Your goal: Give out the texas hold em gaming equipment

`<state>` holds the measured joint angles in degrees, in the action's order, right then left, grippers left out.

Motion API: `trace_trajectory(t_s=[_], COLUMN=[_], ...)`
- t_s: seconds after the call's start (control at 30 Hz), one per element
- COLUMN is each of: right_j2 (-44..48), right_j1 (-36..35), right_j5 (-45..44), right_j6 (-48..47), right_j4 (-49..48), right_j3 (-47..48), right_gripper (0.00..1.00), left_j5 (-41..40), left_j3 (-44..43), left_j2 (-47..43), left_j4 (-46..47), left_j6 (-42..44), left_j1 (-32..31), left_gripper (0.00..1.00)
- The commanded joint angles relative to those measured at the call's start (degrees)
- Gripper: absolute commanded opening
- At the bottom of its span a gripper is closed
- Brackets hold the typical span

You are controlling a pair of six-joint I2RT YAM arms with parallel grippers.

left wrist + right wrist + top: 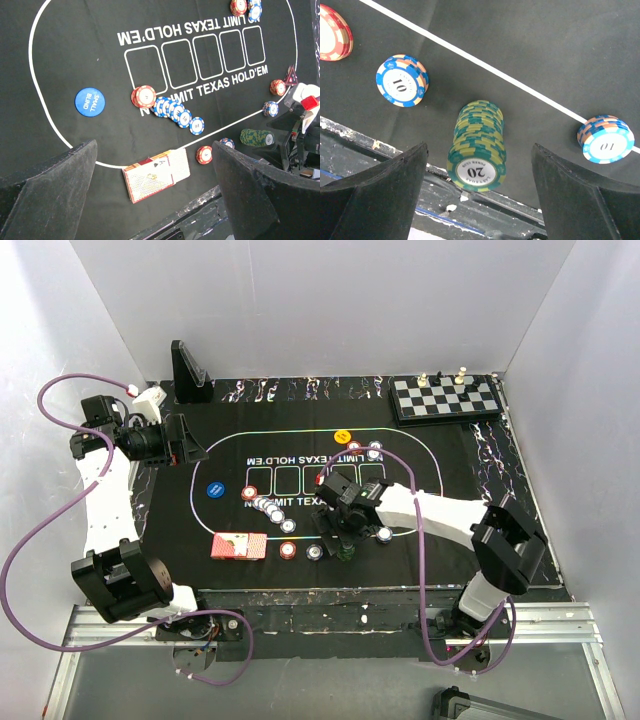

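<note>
A black felt mat [440, 470] covers the tabletop, with a chessboard [447, 397] at its far right corner. The left tool [152, 145] hangs over the mat's left side, spread wide and empty. The right tool [477, 150] hovers near the mat's near edge, also wide open, its fingers [395, 190] on either side of a green chip stack [477, 145] without touching it. A small pile of cards [156, 175] lies left of that stack. A red chip stack [144, 96] and a row of blue chips [177, 111] sit mid-mat. A blue disc [90, 101] lies to their left, a yellow disc [343, 436] farther back.
</note>
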<state>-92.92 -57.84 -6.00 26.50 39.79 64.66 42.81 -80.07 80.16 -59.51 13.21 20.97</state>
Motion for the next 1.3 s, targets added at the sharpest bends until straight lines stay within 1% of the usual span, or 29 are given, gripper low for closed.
trace_trajectory(t_s=[0.0, 0.2, 0.3, 0.43, 0.57, 0.7, 0.83, 1.0, 1.03, 1.1, 1.27], right_j2=[-0.76, -1.03, -0.94, -0.68, -0.59, -0.33, 0.81, 1.35, 1.08, 0.47, -4.53], right_j1=[-0.16, -0.16, -0.16, -0.16, -0.16, -0.16, -0.16, -0.16, -0.16, -0.16, -0.16], right_j5=[-0.15, -0.59, -0.68, -0.86, -0.51, -0.42, -1.29, -2.7, -2.88, -2.97, -3.67], right_j6=[-0.57, -0.05, 0.04, 0.48, 0.74, 0.92, 0.4, -1.01, -1.27, -1.8, -3.21], right_j4=[-2.79, -3.93, -4.02, -4.11, -4.37, -4.11, -1.57, 3.88, 4.76, 6.34, 8.98], right_j3=[-1.2, -2.17, -2.44, -2.79, -3.14, -3.05, -0.51, 6.16, 7.48, 10.29, 18.02], right_gripper=[0.88, 0.76, 0.68, 0.55, 0.47, 0.33, 0.23, 0.03, 0.01, 0.01, 0.01], left_j5=[-0.27, -0.71, -0.62, -0.71, -0.71, -0.62, -0.79, -0.8, -0.8, -0.97, -1.32], left_j3=[-0.61, -0.96, -1.23, -1.23, -1.14, -0.88, -0.52, -0.17, -0.08, 0.18, 1.23], left_j2=[-2.29, -2.29, -2.03, -1.85, -1.85, -2.02, -2.11, -2.03, -2.03, -1.94, -1.76], left_j4=[0.8, 1.15, 1.15, 1.23, 1.41, 1.41, 1.41, 2.02, 2.11, 2.37, 3.43], left_j6=[-0.12, -0.21, -0.29, -0.38, -0.29, -0.12, -0.03, -0.12, -0.03, -0.12, 0.15], left_j1=[0.39, 0.47, 0.39, 0.47, 0.39, 0.39, 0.47, 0.39, 0.47, 0.39, 0.39], left_gripper=[1.0, 1.0, 1.0, 1.0, 1.0, 1.0, 1.0, 1.0, 1.0, 1.0, 1.0])
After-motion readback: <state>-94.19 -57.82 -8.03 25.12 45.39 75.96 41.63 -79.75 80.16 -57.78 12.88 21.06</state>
